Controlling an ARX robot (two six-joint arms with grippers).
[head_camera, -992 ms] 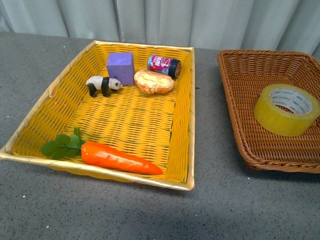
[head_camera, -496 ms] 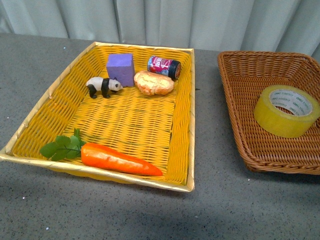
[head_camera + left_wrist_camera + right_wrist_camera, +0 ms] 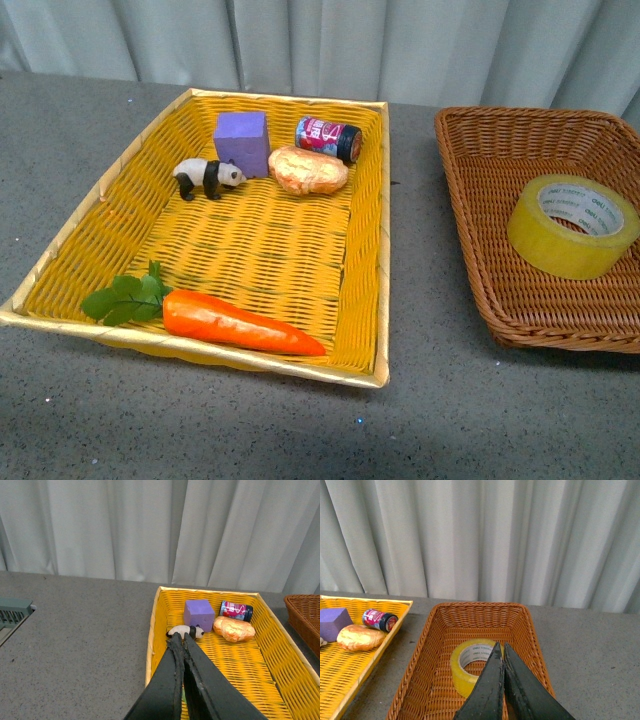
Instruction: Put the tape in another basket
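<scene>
The yellow tape roll with its white printed core lies flat inside the dark brown wicker basket at the right. It also shows in the right wrist view, inside the same basket. My right gripper is shut and empty, held level, short of the basket on its near side. My left gripper is shut and empty, held level, short of the yellow basket on its near side. Neither gripper shows in the front view.
The bright yellow woven basket holds a purple block, a toy panda, a bread piece, a small can and a carrot. Grey tabletop; curtain behind. A grey-green object lies at the far left.
</scene>
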